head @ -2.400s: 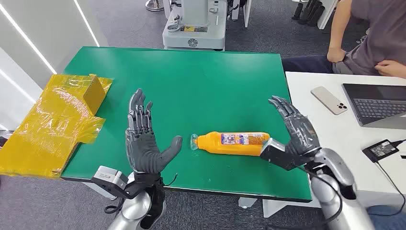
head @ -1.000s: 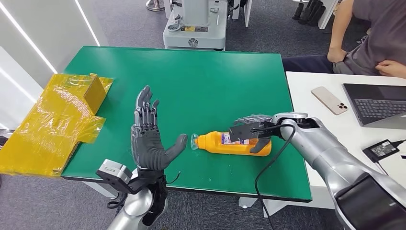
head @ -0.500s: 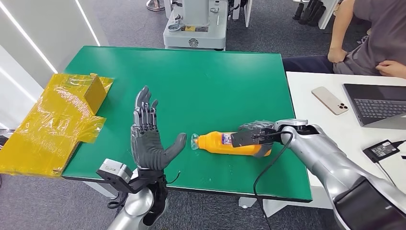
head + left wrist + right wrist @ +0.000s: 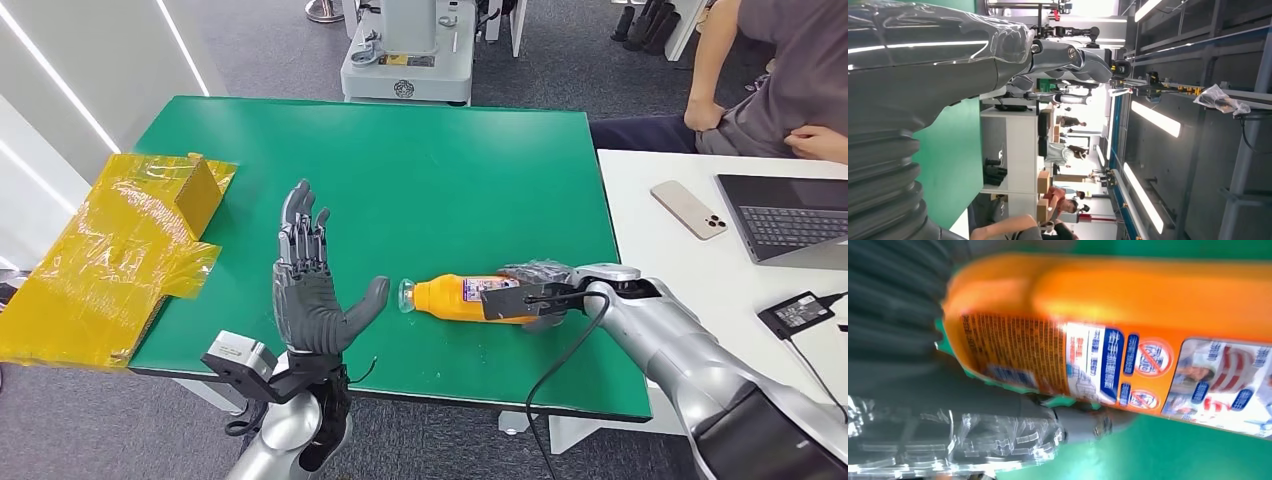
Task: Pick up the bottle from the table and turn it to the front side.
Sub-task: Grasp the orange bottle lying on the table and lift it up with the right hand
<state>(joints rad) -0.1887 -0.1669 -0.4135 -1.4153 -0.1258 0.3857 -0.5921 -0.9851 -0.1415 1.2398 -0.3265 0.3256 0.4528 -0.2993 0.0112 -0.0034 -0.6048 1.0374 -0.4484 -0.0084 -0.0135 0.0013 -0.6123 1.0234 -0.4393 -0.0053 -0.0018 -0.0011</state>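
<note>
An orange bottle [image 4: 450, 297] with a printed label lies on its side on the green table [image 4: 420, 170], near the front edge, its clear cap [image 4: 406, 293] pointing toward my left hand. My right hand [image 4: 535, 287] grips the bottle's base end, fingers over the top. In the right wrist view the bottle [image 4: 1148, 305] lies across the palm with the thumb [image 4: 998, 405] under it. My left hand [image 4: 312, 300] stands upright and open, palm toward the cap, a short gap away, holding nothing. The left wrist view shows that hand's grey cover [image 4: 923, 75].
A yellow-wrapped box [image 4: 120, 250] overhangs the table's left edge. A white desk [image 4: 690, 270] on the right carries a phone [image 4: 687, 209], a laptop [image 4: 785, 215] and a power adapter [image 4: 797, 312]. A person [image 4: 770, 80] sits behind it. A machine base [image 4: 405, 60] stands beyond the table.
My right hand swung from beside the bottle's base over onto it and closed round it. The bottle shifted only slightly. My left hand rose a little earlier and has stayed still since.
</note>
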